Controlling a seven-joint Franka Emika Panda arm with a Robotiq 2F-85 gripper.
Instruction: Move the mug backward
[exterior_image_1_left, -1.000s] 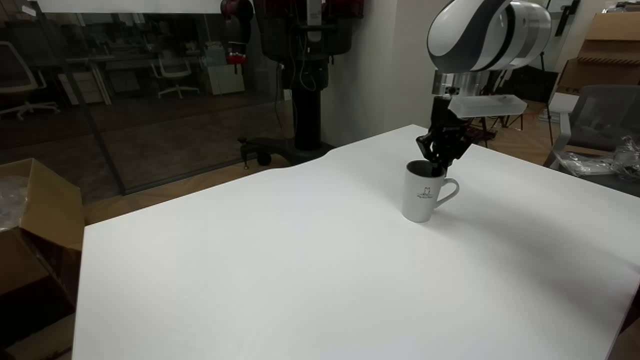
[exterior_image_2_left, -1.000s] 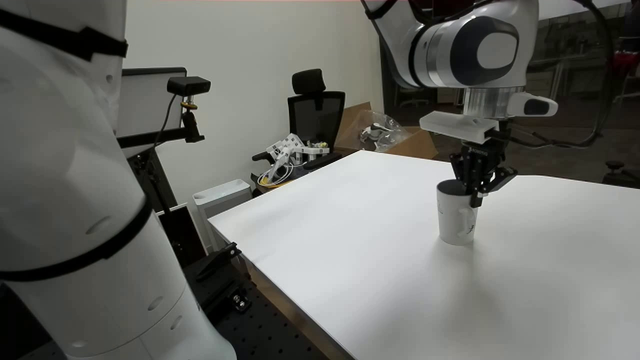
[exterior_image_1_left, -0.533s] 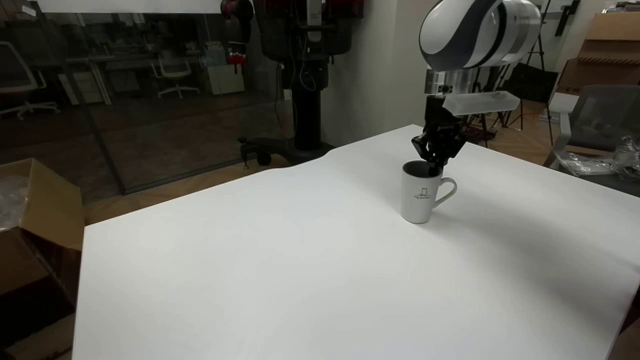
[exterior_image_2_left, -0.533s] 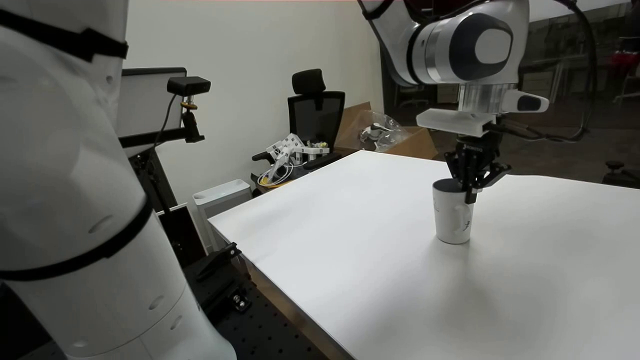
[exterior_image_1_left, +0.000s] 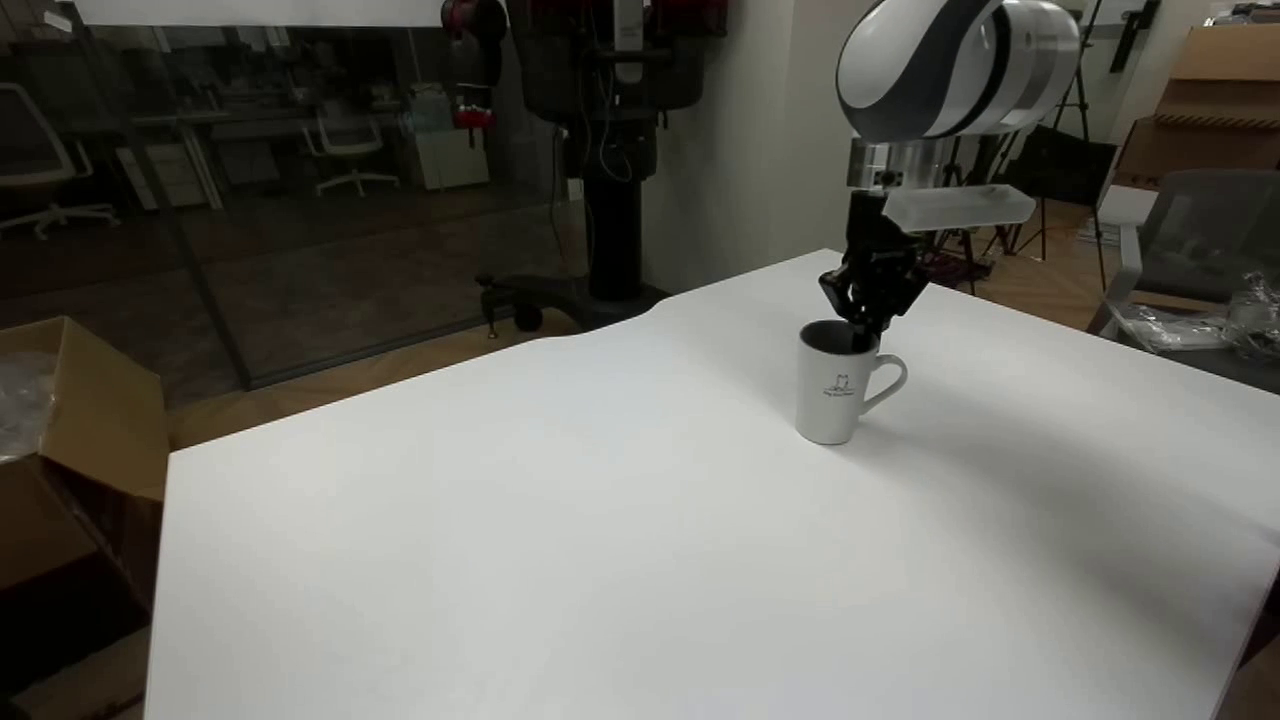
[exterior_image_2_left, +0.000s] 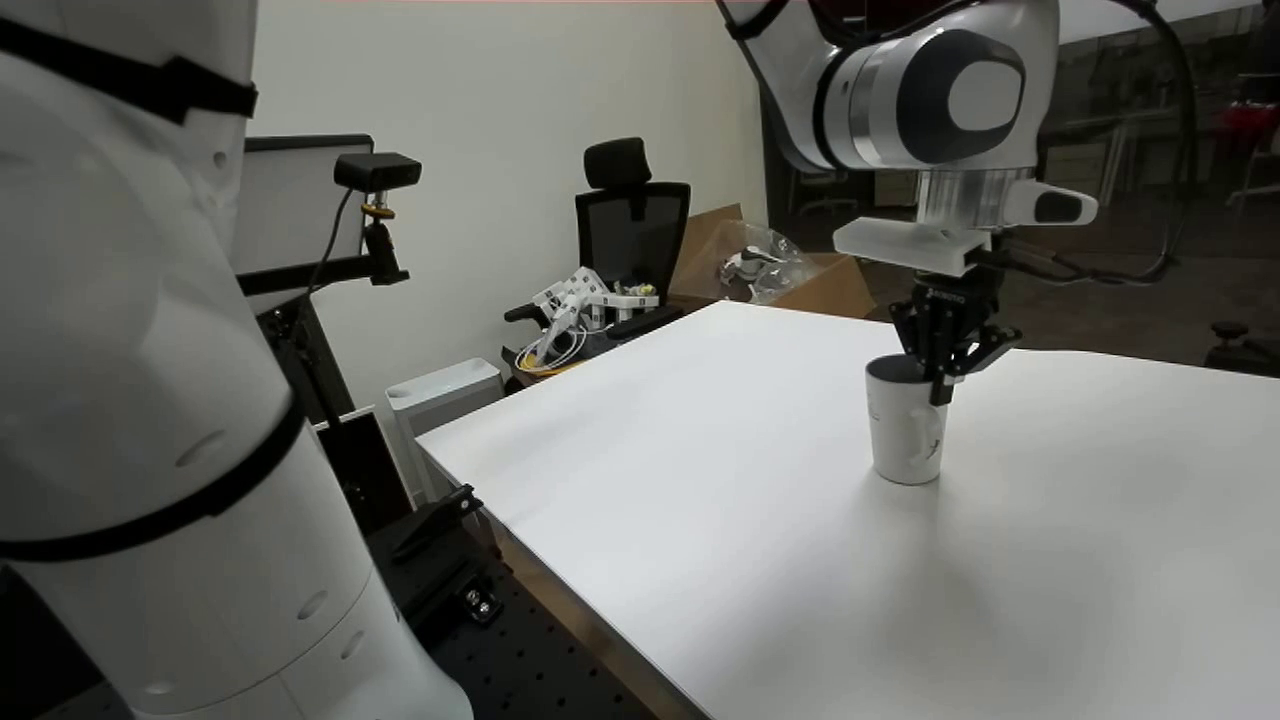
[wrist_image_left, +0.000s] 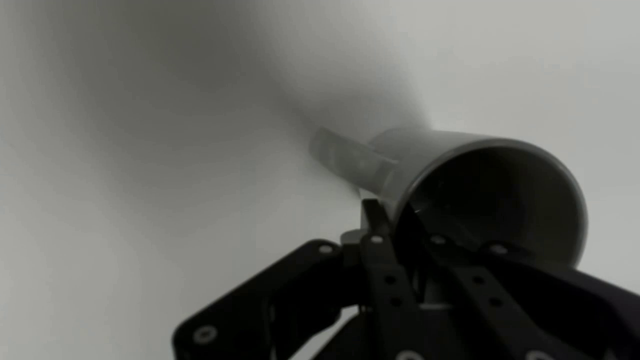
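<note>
The white mug (exterior_image_1_left: 828, 395) stands upright on or just above the white table (exterior_image_1_left: 560, 540); I cannot tell if its base touches. It has a small dark print, a dark interior and a loop handle pointing right in that view. It also shows in an exterior view (exterior_image_2_left: 903, 435) and in the wrist view (wrist_image_left: 420, 147). My black gripper (exterior_image_1_left: 863, 338) points down at the rim on the handle side. In the wrist view the gripper (wrist_image_left: 391, 215) has one finger inside the mug and one outside, shut on the wall beside the handle. The inner fingertip is mostly hidden in the dark interior.
An open cardboard box (exterior_image_1_left: 100, 420) stands beyond a table edge. A black office chair (exterior_image_2_left: 632, 230) and a box with plastic wrap (exterior_image_2_left: 765, 265) stand behind the table. The robot's base (exterior_image_2_left: 240, 600) is close to the near table edge. A black wheeled stand (exterior_image_1_left: 610, 230) is beyond the far edge.
Over the last second the gripper and the mug have moved together a short way to the left in both exterior views. In the last half second the movement is slight. The grip has closed a little further over the last second.
</note>
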